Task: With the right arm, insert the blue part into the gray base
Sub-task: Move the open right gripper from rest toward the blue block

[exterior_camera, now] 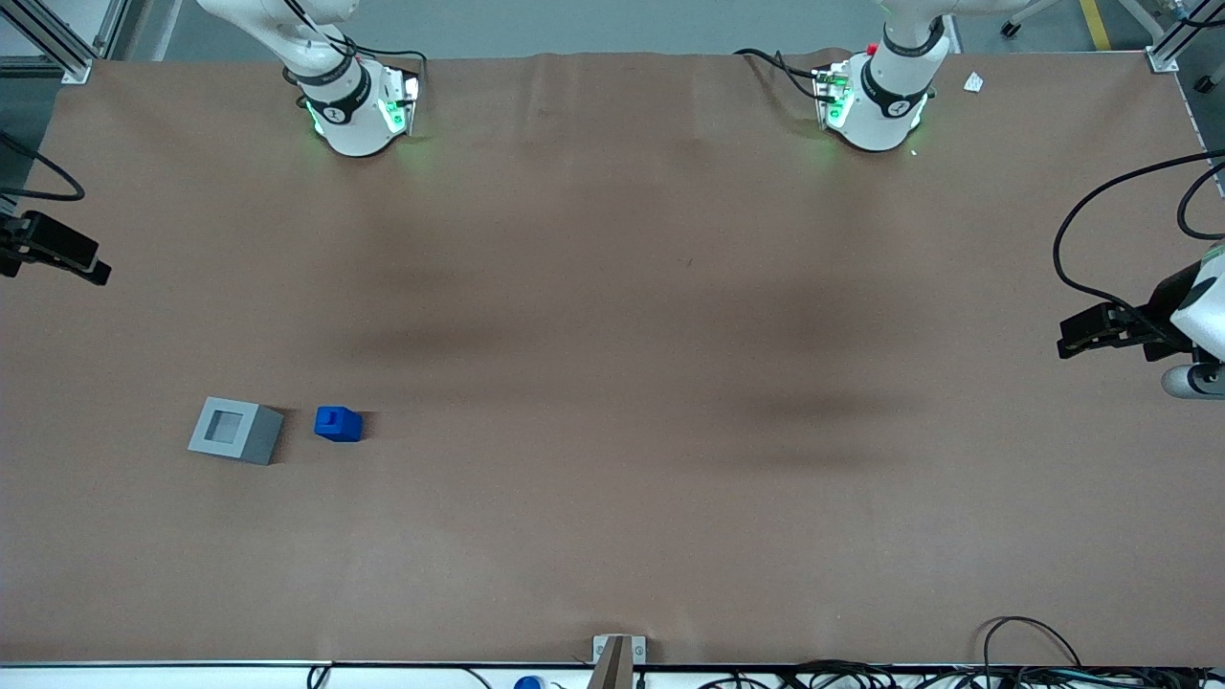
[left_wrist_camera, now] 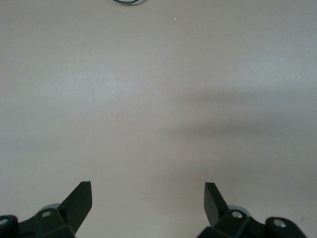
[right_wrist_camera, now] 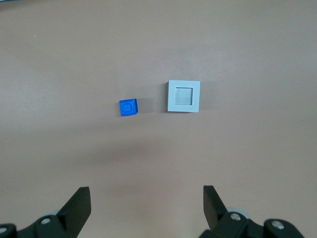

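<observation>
The blue part (exterior_camera: 338,423) stands on the brown table, with its raised step up. It is close beside the gray base (exterior_camera: 234,431), on the side toward the parked arm's end, with a small gap between them. The gray base's square recess faces up and holds nothing. Both lie toward the working arm's end of the table. The right wrist view shows the blue part (right_wrist_camera: 129,107) and the gray base (right_wrist_camera: 184,96) from high above. My right gripper (right_wrist_camera: 146,191) is open and empty, well above the table. In the front view it (exterior_camera: 81,260) shows at the table's edge, apart from both blocks.
The working arm's base (exterior_camera: 354,110) and the parked arm's base (exterior_camera: 876,105) stand at the table's edge farthest from the front camera. A small bracket (exterior_camera: 617,655) and loose cables (exterior_camera: 1034,651) lie along the edge nearest it.
</observation>
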Available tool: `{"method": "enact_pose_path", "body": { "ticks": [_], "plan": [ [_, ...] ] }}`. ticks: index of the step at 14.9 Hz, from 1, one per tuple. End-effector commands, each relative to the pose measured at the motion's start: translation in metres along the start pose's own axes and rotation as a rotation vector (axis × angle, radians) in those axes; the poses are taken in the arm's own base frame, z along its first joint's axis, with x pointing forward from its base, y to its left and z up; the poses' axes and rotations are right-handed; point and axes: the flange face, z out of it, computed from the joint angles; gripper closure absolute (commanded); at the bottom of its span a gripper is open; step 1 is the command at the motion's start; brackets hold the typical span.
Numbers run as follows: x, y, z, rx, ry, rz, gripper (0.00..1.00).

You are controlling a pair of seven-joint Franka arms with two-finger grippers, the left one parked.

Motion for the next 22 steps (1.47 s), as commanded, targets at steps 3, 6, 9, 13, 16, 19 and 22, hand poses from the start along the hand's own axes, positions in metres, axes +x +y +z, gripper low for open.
{"method": "enact_pose_path", "body": {
  "ticks": [3, 6, 9, 13, 16, 19, 22],
  "plan": [
    [-0.002, 0.001, 0.0, -0.01, 0.006, -0.01, 0.0],
    [-0.002, 0.001, 0.0, -0.01, 0.006, -0.01, 0.0],
    [-0.002, 0.003, 0.0, -0.008, 0.007, -0.007, 0.0],
    [0.013, 0.014, 0.012, 0.009, 0.048, -0.013, 0.0],
    [0.043, 0.015, 0.057, 0.004, 0.045, -0.007, 0.0],
    [0.071, 0.02, 0.125, 0.003, -0.042, 0.003, 0.0],
    [0.096, 0.022, 0.184, 0.014, -0.035, 0.009, 0.0]
  ]
}}
